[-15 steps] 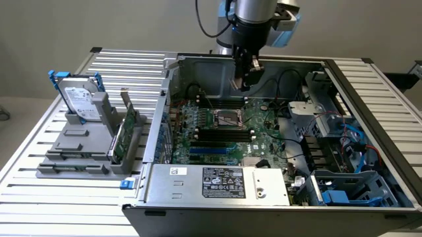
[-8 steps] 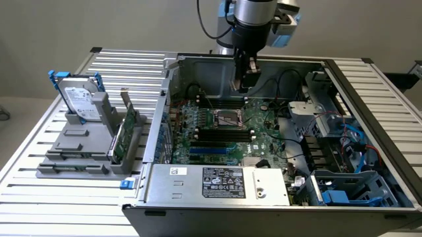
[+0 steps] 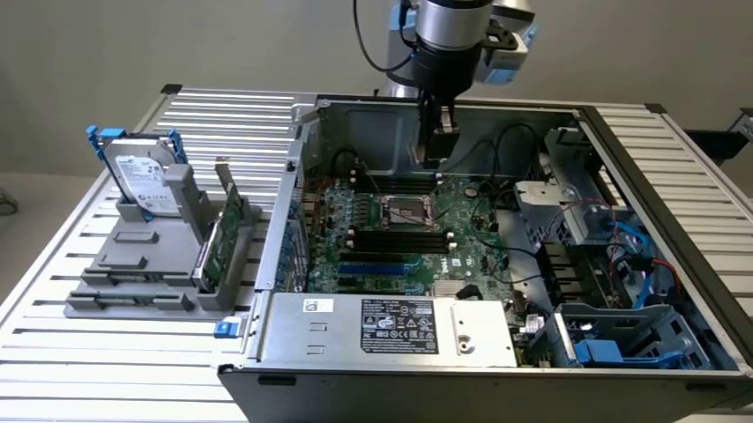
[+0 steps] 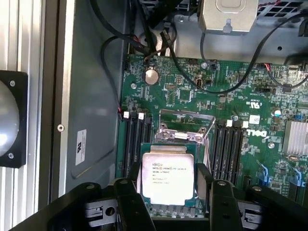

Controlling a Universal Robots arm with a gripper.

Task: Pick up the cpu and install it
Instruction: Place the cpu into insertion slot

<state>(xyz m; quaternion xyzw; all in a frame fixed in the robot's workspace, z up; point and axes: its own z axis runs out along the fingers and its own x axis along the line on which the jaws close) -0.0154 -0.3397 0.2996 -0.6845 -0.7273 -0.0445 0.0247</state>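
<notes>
Pickup looks done: the claw [image 3: 436, 157] is closed on the cpu [image 4: 168, 178], which I see lying flat between the fingers [image 4: 129, 197], silver top up. It hangs over the motherboard [image 3: 477, 242] inside the open case [image 3: 278, 256]. The socket [image 3: 408, 211] looks empty to me. I judge that seating the cpu is what remains.

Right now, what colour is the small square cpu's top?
The cpu is silvery with dark writing; wrist view best.
</notes>
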